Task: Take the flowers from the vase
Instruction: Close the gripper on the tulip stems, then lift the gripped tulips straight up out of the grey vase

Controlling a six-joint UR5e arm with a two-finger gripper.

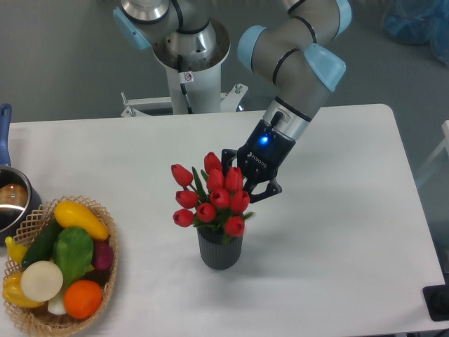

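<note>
The flowers (pixel 211 197), a bunch of red tulip buds with green leaves, stand tilted above the vase (pixel 220 252), their lower stems still inside its mouth. The vase is short, dark grey and ribbed, and stands upright on the white table at the front centre. My gripper (pixel 243 184) reaches down from the upper right and is shut on the flowers at the bunch's right side. Its fingertips are partly hidden behind the buds.
A wicker basket (pixel 104 217) of vegetables and fruit sits at the front left. A metal pot (pixel 12 202) with a blue handle (pixel 4 125) is at the left edge. The robot base (pixel 189 67) stands behind the table. A black object (pixel 438 303) is at the right front corner.
</note>
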